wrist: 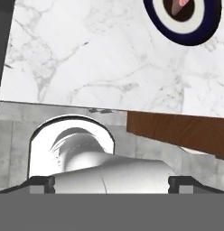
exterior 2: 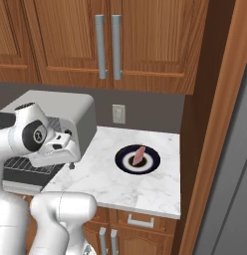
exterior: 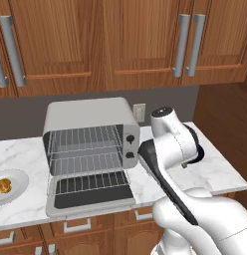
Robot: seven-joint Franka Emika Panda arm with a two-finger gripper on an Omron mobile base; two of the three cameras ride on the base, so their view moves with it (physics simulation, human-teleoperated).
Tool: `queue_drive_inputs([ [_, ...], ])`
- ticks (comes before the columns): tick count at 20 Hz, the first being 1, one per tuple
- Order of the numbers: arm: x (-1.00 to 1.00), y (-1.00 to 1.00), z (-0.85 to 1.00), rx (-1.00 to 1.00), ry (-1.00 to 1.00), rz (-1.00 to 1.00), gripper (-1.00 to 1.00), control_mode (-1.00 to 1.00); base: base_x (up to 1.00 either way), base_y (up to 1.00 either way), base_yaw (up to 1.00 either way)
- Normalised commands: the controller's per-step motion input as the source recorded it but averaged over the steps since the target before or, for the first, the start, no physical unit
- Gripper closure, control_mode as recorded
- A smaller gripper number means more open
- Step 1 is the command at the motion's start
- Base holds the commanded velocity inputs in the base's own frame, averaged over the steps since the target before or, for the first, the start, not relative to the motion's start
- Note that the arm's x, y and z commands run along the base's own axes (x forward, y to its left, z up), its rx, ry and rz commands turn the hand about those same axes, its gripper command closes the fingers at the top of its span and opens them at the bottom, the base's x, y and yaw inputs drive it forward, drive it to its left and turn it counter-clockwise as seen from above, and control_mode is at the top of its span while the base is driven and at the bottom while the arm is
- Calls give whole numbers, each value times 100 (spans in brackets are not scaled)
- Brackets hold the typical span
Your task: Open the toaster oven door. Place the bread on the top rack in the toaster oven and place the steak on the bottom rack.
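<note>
The toaster oven (exterior: 88, 149) stands at the back of the marble worktop (exterior: 215, 172), against the grey wall and under the wooden cupboards (exterior: 130, 40), with two small knobs on the right of its front. The toaster oven door (exterior: 90, 191) hangs open and lies flat at the worktop's front edge, dark glass facing up. Inside, the top rack (exterior: 84, 138) and the bottom rack (exterior: 86, 163) are both bare wire grids, one above the other. The bread (exterior: 2, 187) lies on a pale plate (exterior: 18, 179) near the left end of the worktop, to the left of the oven and apart from it. The steak (exterior 2: 139, 155) lies on a dark blue plate with a white ring (exterior 2: 138, 160) toward the right end of the worktop, well to the right of the oven and just in front of a wall socket (exterior 2: 118, 114). In the hand view the gripper (wrist: 112, 184) has its two dark fingertips (wrist: 41, 184) set wide apart with nothing between them; it looks down past the front edge of the worktop, with the steak's plate at the far upper right corner of that view. The gripper touches neither the oven nor either plate.
</note>
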Motion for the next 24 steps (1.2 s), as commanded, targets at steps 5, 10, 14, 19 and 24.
queue_drive_inputs([
  [5,5,-62,2,0,0,14,-100,-100,0,0,0],
  [10,21,-57,0,0,3,6,-100,-100,0,0,0],
  [14,41,-50,0,5,5,1,-100,-100,0,0,0],
  [19,46,-45,0,9,0,2,-100,-100,0,0,0],
  [24,63,-33,0,4,5,0,-100,-100,0,0,0],
])
